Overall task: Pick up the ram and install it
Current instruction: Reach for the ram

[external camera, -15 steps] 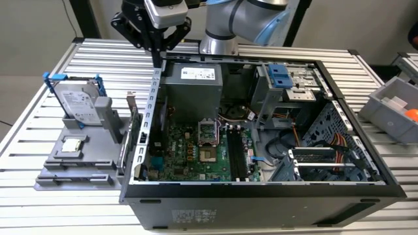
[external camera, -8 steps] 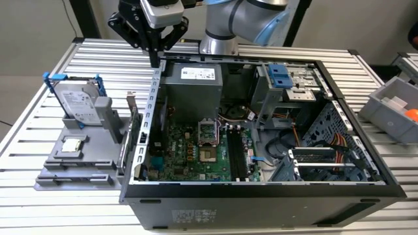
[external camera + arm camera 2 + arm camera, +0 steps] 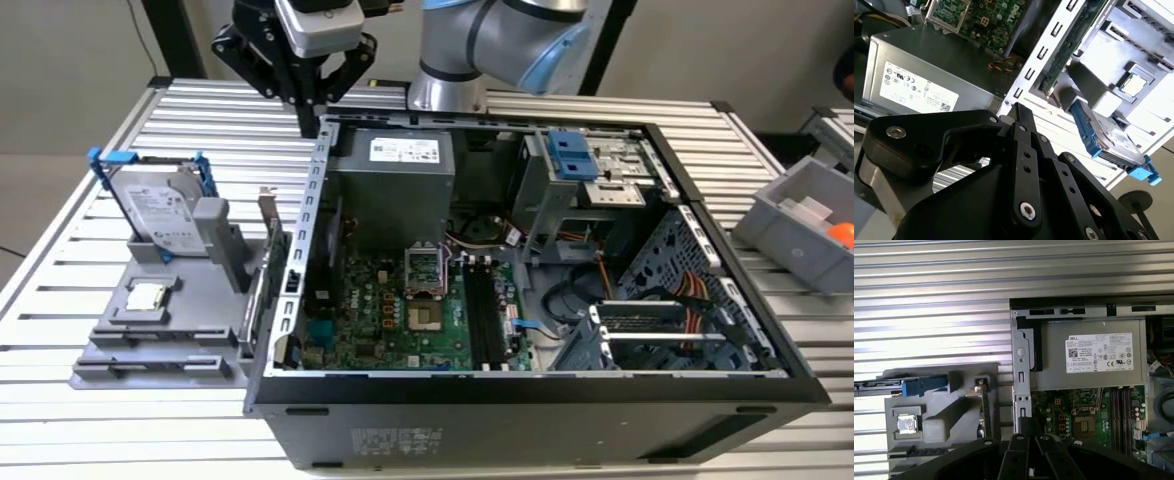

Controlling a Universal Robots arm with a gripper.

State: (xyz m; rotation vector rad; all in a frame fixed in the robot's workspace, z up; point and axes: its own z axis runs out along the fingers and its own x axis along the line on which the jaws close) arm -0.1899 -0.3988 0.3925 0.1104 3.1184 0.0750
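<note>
Exterior view: gripper empty, ram standing in its holder.
The slatted table (image 3: 80, 230) carries an open computer case (image 3: 534, 420). The gripper (image 3: 310, 118) hangs over the case's far corner, near the table's far edge, fingers pressed together and holding nothing. A grey holder (image 3: 160, 330) sits toward the table's edge on the exterior view's left. The ram (image 3: 278, 275) stands on edge in it, at its near end.

Open computer case (image 3: 534, 400) on slatted table (image 3: 54, 270).
At the exterior view's left: upright hard drive (image 3: 163, 212), CPU chip (image 3: 147, 295) nearer.
</note>
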